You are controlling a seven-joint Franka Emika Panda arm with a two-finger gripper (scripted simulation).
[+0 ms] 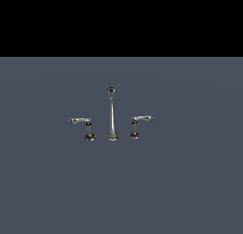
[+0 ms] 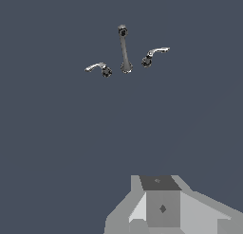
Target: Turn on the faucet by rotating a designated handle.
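Observation:
The chrome faucet stands on a flat grey floor, its tall slender spout (image 1: 112, 115) ending in a dark round tip. Two low levers flank it. The handle (image 1: 80, 121) is the slightly larger lever on the exterior view's left, and its smaller twin (image 1: 142, 119) is on the right. The wrist view shows the spout (image 2: 124, 48) far off between two levers (image 2: 97, 67) (image 2: 155, 53); which of them is the handle I cannot tell there. Only grey blocks of my gripper (image 2: 161, 207) show at that frame's edge, well away from the faucet. Its fingers are not distinct. The exterior view shows no arm.
A plain grey-blue floor (image 1: 180, 181) spreads around the faucet on all sides. A black band fills the top of the exterior view.

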